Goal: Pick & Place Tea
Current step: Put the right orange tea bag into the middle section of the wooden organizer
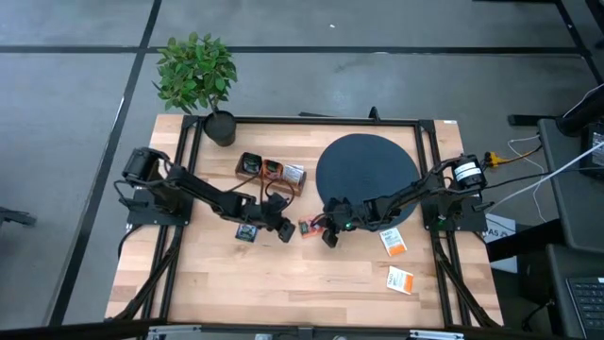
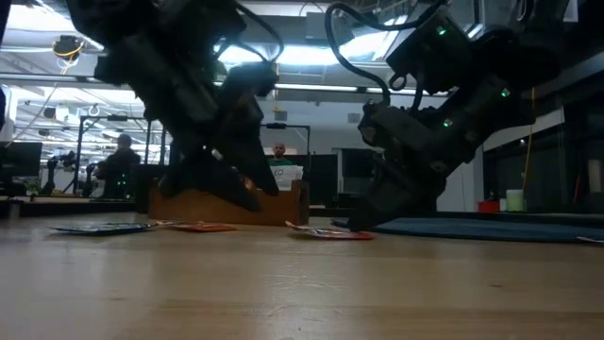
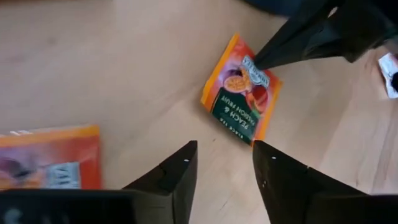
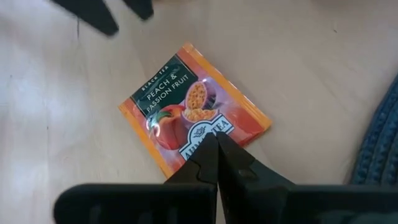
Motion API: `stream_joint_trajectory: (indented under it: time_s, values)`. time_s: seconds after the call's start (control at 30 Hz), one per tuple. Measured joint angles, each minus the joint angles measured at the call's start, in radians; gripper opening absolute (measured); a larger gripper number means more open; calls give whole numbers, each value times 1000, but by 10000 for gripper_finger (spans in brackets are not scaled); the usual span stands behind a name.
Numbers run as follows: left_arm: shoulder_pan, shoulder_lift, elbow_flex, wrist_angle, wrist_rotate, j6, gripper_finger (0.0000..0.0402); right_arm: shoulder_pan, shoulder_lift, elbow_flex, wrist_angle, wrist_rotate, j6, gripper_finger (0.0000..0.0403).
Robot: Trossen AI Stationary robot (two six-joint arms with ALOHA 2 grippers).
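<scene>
Wooden table (image 1: pixel 283 283), orange sachet (image 4: pixel 194 107) flat, workshop behind

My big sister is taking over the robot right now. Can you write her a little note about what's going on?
Left gripper: open, empty, hovering just short of the peach sachet.
Right gripper: shut, tips pressing on that sachet's edge, beside the black disc.
Elsewhere: a dark sachet lies on the table by the left arm, two white-and-orange sachets by the right arm, and some sachets are in the wooden tray.
Done: some tea is in the tray.
Left: the loose sachets.
</scene>
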Motion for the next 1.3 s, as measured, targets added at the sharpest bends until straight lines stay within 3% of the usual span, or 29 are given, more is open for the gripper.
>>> stream_joint_trajectory:
  time_s: [0.33,1.07,1.3]
  values:
    - [5,79,0,138,12,-61,164,1,1,0,6,12,85,3]
    - [24,97,4,146,27,-112,163,0,3,-1,48,14,147,3]
    - [49,153,46,153,84,-93,163,0,3,-1,48,14,145,3]
